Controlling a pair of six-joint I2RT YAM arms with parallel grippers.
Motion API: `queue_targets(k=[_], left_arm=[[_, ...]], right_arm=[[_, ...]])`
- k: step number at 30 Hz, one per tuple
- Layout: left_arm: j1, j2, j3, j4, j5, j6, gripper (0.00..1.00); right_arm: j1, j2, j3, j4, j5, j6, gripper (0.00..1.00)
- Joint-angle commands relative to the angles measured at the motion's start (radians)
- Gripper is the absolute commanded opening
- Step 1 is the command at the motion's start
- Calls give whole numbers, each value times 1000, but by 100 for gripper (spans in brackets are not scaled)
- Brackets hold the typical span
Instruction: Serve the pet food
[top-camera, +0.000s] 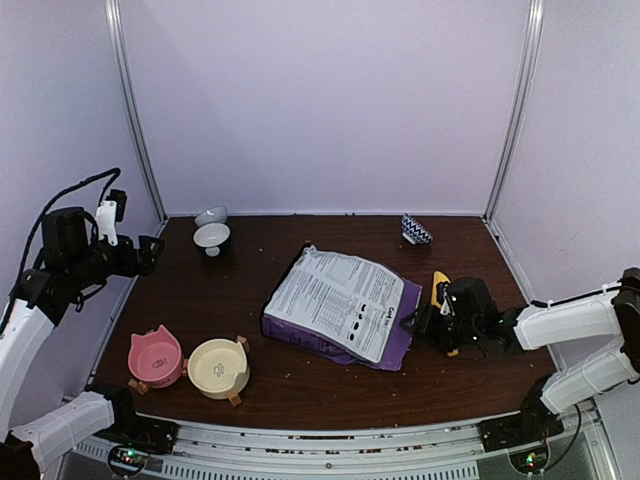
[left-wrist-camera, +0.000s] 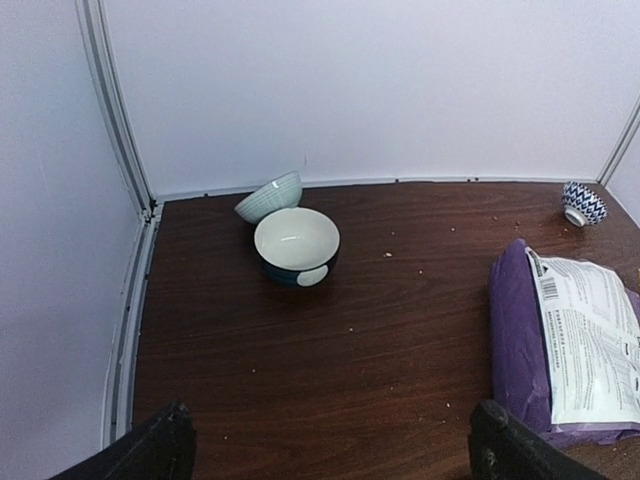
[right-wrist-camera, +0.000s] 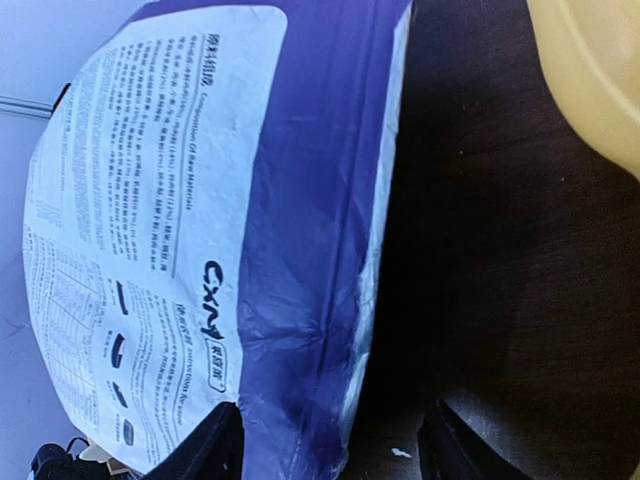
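Note:
No kibble shows in any view. The purple-and-white printed bag (top-camera: 340, 305) lies flat mid-table, printed side up. My right gripper (top-camera: 417, 325) is low at the bag's right edge. In the right wrist view it (right-wrist-camera: 330, 452) is open, its fingers (right-wrist-camera: 208, 447) straddling the bag's purple edge (right-wrist-camera: 300, 260) and closing on it. My left gripper (top-camera: 148, 252) hangs raised at the far left, open and empty. In the left wrist view it (left-wrist-camera: 330, 462) faces a dark bowl with a white inside (left-wrist-camera: 296, 243), and the bag (left-wrist-camera: 575, 345) shows at the right.
The dark bowl (top-camera: 212, 238) and a tipped pale green bowl (top-camera: 210, 215) stand at the back left, and a blue patterned bowl (top-camera: 416, 230) at the back right. A pink cat bowl (top-camera: 155, 356) and a cream bowl (top-camera: 219, 367) stand front left. A yellow object (top-camera: 440, 286) lies by the right gripper.

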Motion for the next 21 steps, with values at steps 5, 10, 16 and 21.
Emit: queue_targets(k=[5,10,16,21], left_arm=[[-3,-21,-5,20,-44,18,98],[-2,-17,1,21,-59,20,98],[-2,-31,1,8,-84,25,98],[-2,-49,-6,13,-110,24,98]], right_arm=[[24,144,46,176,-77,27,59],[24,197,73,235,-106,20,45],[24,90,127,119,-82,-47,7],[30,-51,409,-184,-17,-218,0]])
